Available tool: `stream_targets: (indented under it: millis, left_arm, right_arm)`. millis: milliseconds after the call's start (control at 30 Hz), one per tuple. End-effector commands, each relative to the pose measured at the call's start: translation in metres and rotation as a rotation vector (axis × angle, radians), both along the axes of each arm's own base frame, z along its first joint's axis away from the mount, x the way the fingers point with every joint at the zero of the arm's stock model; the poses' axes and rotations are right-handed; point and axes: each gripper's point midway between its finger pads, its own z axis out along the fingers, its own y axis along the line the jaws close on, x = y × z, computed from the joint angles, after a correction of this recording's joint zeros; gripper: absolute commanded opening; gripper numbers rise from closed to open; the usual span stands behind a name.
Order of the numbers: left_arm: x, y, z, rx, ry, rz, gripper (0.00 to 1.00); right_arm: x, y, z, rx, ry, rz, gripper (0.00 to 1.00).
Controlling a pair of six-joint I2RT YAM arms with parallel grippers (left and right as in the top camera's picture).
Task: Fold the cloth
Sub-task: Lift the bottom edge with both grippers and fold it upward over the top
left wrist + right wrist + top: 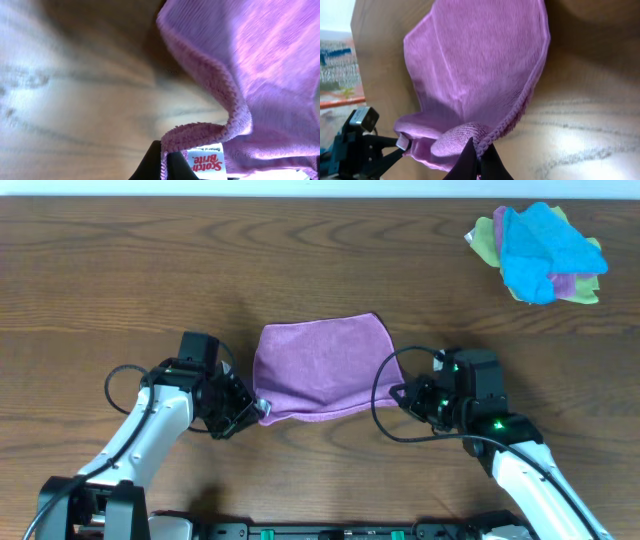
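Both pinched tight: left gripper (252, 408) has the cloth (325, 370) by its near-left corner, beside the white Scotch-Brite label (206, 161). The right gripper (403, 394) has the near-right corner hem. To fold well, my call: lift both corners level and together, carry them over to the far edge, and match hems before letting go. A sideways tug would skew it. Cloth is plain lilac terry, mid-worktop (120, 280) between the arms, near edge raised and curled, far edge flat.
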Motion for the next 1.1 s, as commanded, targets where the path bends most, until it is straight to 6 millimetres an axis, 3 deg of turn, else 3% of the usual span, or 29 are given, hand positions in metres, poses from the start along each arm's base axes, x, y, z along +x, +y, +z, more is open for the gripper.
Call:
stream_targets:
  millis: [0, 433, 733, 1067]
  left_arm:
    - [0.018, 0.004, 0.005, 0.036, -0.042, 0.051, 0.06]
    - [0.076, 0.011, 0.017, 0.07, -0.267, 0.15, 0.06]
    - [0.109, 0.017, 0.027, 0.097, -0.403, 0.191, 0.06]
    - [0.151, 0.013, 0.015, 0.094, -0.442, 0.207, 0.06]
  right_arm:
    - [0.011, -0.007, 0.001, -0.04, -0.035, -0.05, 0.01]
    - [0.059, -0.003, -0.008, -0.037, -0.123, -0.092, 0.01]
    - [0.103, 0.003, 0.001, -0.039, -0.188, -0.103, 0.01]
    - [0.144, 0.007, -0.01, -0.094, -0.195, -0.089, 0.01]
